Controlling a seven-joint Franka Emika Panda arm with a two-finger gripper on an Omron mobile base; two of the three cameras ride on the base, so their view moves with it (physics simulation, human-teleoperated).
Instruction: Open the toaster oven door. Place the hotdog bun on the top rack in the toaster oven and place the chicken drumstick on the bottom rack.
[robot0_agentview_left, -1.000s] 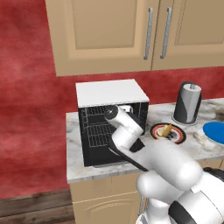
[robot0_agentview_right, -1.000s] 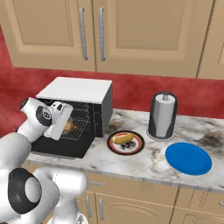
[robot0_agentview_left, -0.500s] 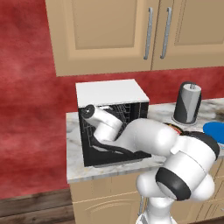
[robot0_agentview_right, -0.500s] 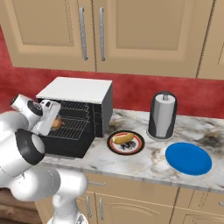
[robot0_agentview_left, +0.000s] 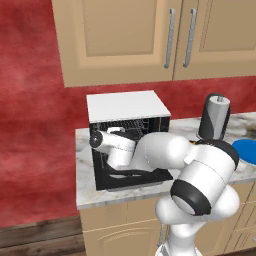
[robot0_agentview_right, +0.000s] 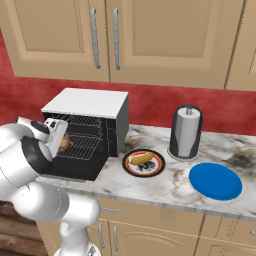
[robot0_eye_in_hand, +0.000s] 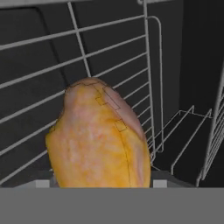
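Inside toaster oven (robot0_agentview_right: 85, 107), gripper (robot0_agentview_right: 62, 142) holding chicken drumstick (robot0_eye_in_hand: 98, 138)

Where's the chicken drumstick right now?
The chicken drumstick is at the gripper, just inside the open toaster oven, beside a wire rack. The right base view shows it at the cavity's left side.

Hidden behind the white arm in the left base view: most of the toaster oven (robot0_agentview_left: 125, 107) cavity, the gripper's fingers, and whatever they carry. Blocked by the orange-brown food piece (robot0_eye_in_hand: 98, 138) in the hand view: part of the wire rack. Cut off at the right edge of the left base view: the blue plate (robot0_agentview_left: 246, 150).
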